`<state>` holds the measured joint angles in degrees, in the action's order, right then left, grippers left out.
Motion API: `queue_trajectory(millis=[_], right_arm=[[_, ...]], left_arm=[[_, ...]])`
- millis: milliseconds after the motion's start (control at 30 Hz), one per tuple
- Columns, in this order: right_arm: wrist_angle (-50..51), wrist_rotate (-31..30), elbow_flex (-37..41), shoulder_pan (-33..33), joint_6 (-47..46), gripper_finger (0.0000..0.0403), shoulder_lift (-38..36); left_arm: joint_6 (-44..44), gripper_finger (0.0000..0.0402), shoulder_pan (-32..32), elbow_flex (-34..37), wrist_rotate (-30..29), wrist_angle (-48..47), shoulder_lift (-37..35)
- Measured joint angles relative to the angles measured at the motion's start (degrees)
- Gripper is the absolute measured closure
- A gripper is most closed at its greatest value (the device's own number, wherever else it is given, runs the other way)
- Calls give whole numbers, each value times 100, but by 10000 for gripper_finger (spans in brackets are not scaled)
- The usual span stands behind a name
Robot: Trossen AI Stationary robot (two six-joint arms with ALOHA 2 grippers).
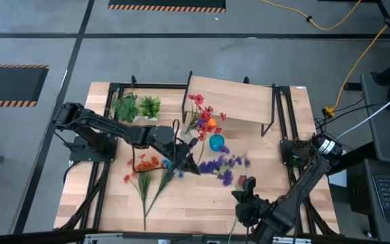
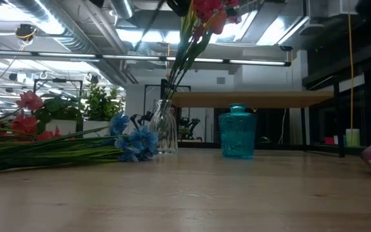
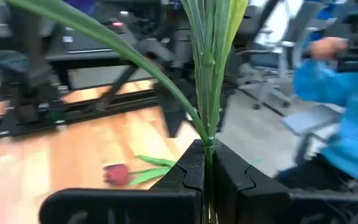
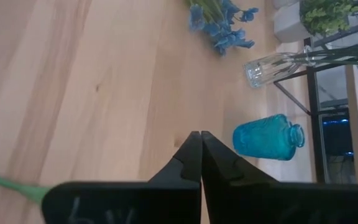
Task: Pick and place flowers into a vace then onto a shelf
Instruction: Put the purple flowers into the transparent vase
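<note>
Near the desk's (image 1: 114,203) middle, the left claw (image 3: 206,163) pinches green flower stems (image 3: 211,68) in the air in front of the clear glass vase (image 2: 165,127). Lower them straight, then release gently so the vase stays upright. The right claw (image 4: 200,158), pressed together, waits near the front edge.

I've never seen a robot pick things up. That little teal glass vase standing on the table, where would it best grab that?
Probably around the narrow neck of the teal vase, coming down from above. It stands upright with its mouth up, and the neck is slimmer than the round body, so a gripper's fingers could close on it. Approach from its open side, away from the clear vase beside it.
</note>
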<state>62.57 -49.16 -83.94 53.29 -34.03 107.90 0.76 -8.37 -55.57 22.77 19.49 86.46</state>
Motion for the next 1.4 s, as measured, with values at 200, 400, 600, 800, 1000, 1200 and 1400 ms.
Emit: queue_trajectory(millis=[200,400,600,800,1000,1200,1400], right_arm=[[-77,2,0,-51,150,403,0],[-272,15,0,-60,174,403,0],[-440,15,0,-134,431,403,0],[-471,-168,0,-220,587,403,0],[-458,-364,0,-220,587,403,0],[-457,-403,0,-232,578,403,0],[-453,-523,0,-287,578,402,0]], left_arm=[[-1,397,-100,0,332,39,-2],[-8,397,-138,-196,336,-60,-2],[-226,398,6,-581,588,-242,250],[-304,398,191,-643,592,-295,651],[-269,398,303,-643,929,71,748],[-249,398,144,-643,1117,314,697],[-263,398,15,-643,1796,582,667]])
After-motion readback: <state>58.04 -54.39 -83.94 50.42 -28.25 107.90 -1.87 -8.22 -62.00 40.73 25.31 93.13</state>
